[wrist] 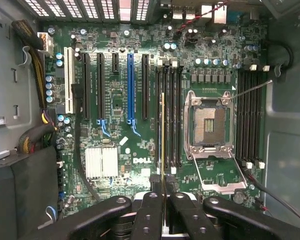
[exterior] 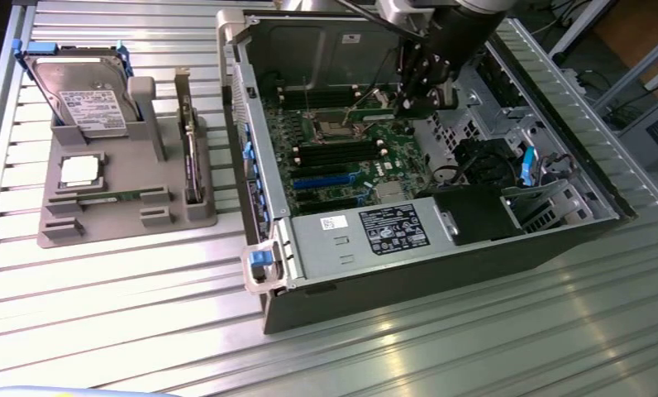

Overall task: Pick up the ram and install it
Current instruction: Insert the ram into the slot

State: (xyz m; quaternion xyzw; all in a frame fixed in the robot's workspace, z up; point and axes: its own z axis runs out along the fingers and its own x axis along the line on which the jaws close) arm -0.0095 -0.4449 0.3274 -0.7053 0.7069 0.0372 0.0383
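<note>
One ram (wrist: 162, 145) is held edge-on between the closed fingers (wrist: 149, 215) of the gripper (wrist: 162, 207), its thin edge lined up along the bank of black memory slots (wrist: 170, 115) beside the open processor socket (wrist: 210, 125). Contact with a slot cannot be determined. In the exterior view the gripper (exterior: 423, 87) stands inside the open computer case (exterior: 340, 248) above the motherboard (exterior: 362, 161), well apart from the grey parts tray (exterior: 120, 227) at the exterior view's left.
</note>
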